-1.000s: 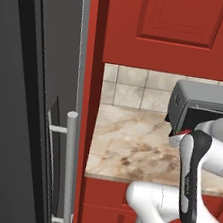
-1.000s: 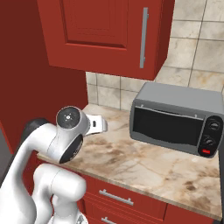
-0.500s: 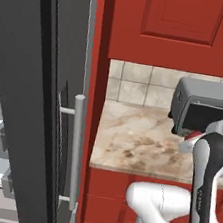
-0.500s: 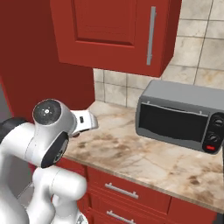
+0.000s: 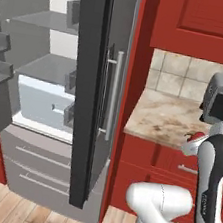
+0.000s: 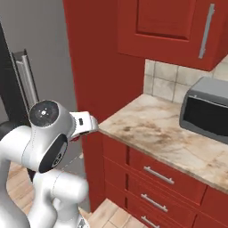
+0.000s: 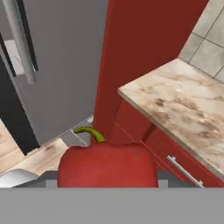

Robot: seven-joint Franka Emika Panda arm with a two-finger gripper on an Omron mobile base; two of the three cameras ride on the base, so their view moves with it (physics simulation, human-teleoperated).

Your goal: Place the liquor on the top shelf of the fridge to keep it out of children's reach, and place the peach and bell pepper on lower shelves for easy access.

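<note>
The glossy red bell pepper (image 7: pixel 107 164) with a green stem sits between my gripper's fingers in the hand view, shut in their grip. A sliver of the pepper (image 5: pixel 197 139) shows at my gripper (image 6: pixel 89 124), in front of the counter's left end. The dark grey fridge (image 5: pixel 95 81) stands to the left with its door swung open. Pale interior shelves show inside; the highest glass shelf in view (image 5: pixel 36 20) may be the top shelf, I cannot tell. In the hand view the fridge door (image 7: pixel 65 65) is ahead, left of the pepper. The liquor and the peach are out of view.
A marble counter (image 6: pixel 169 138) over red drawers runs to the right, with a grey microwave (image 6: pixel 207 109) on it. A tall red side panel (image 7: pixel 140 52) separates counter and fridge. The door's silver bar handle (image 5: pixel 114 96) faces the arm. Red wall cabinets (image 6: pixel 173 26) hang above.
The whole picture has shifted: the base has moved, bringing the open fridge into view and pushing the microwave to the right. My gripper keeps the bell pepper.
</note>
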